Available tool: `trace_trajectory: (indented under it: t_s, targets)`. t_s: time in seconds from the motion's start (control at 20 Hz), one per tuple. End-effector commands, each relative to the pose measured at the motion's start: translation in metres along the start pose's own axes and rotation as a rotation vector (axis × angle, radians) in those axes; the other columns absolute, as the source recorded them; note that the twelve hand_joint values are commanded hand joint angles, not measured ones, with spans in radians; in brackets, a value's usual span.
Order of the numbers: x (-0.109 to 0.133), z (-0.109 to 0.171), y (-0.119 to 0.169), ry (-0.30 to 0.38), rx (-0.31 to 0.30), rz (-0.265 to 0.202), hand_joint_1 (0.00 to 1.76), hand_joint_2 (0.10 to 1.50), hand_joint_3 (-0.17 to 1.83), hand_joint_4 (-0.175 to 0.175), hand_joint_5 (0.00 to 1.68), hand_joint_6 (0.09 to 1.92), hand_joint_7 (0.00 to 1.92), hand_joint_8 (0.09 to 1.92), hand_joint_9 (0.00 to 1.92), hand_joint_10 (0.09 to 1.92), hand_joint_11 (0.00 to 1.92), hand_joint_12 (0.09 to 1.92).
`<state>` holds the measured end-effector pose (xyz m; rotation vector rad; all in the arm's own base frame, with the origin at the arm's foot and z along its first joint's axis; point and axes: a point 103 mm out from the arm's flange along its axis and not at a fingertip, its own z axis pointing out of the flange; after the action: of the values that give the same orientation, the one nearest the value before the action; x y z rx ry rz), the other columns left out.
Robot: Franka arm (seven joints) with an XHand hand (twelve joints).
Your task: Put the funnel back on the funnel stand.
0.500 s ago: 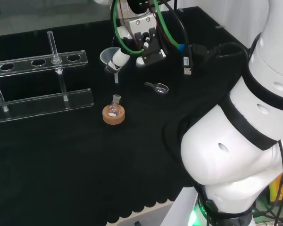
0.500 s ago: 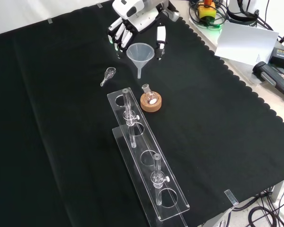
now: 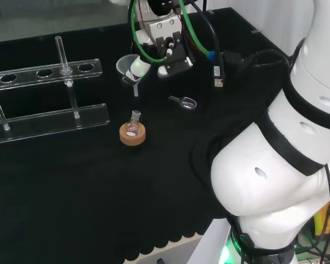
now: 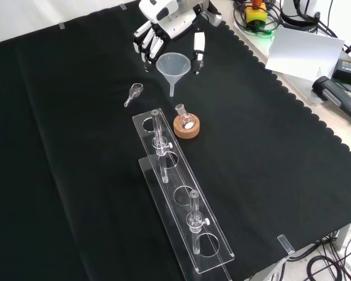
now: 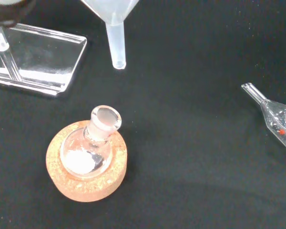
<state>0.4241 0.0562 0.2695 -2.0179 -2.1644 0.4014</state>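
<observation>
Hanging in the air above the black cloth (image 4: pixel 269 152), the clear funnel (image 4: pixel 174 65) is pinched at its wide rim by the hand (image 4: pixel 167 26), fingers (image 4: pixel 147 42) curled down on one side of the cone and the thumb (image 4: pixel 198 51) pressed against the other, stem pointing straight down. From the front view the hand comes in from the top of the bench, and the funnel's spout ends above the cloth, clear of everything below it. Just nearer the camera in that view sits a small round-bottomed flask (image 4: pixel 185 119) with a bit of white powder in it, upright on its cork ring (image 4: pixel 186 127), and the wrist view shows the spout tip (image 5: pixel 117 61) hovering near the flask's open neck (image 5: pixel 106 119) but off to one side, not over it. A small glass scoop (image 4: pixel 133 93) lies flat on the cloth to the left of the funnel in the front view, well apart from the flask. The funnel stand (image 4: pixel 181 196), a long clear acrylic rack with a row of round holes held up on thin posts, stretches away from the flask towards the near edge of the bench; its closest end is just beside the cork ring. In the head view the funnel (image 3: pixel 127 66) sits to the right of the rack's end hole, the arm's big white links (image 3: pixel 286 165) looming at the right.
</observation>
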Motion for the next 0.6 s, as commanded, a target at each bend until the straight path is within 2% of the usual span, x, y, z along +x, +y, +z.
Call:
trace_trajectory:
  t_s: [0.05, 0.25, 0.45, 0.6]
  targets:
    - [0.004, -0.006, 0.001, 0.013, -0.02, -0.014, 0.74, 0.73, 0.05, 0.02, 0.71, 0.09, 0.96, 0.27, 0.51, 0.6, 0.0, 1.19]
    - [0.006, -0.013, 0.002, 0.022, -0.045, -0.023, 0.74, 0.73, 0.05, 0.022, 0.71, 0.09, 0.96, 0.27, 0.51, 0.6, 0.0, 1.19]
    - [0.001, -0.028, 0.007, 0.006, -0.079, -0.025, 0.75, 0.73, 0.05, 0.023, 0.72, 0.09, 0.97, 0.27, 0.52, 0.6, 0.0, 1.19]
    - [0.002, -0.039, 0.009, -0.013, -0.082, -0.045, 0.75, 0.73, 0.05, 0.023, 0.72, 0.09, 0.97, 0.27, 0.52, 0.6, 0.0, 1.2]
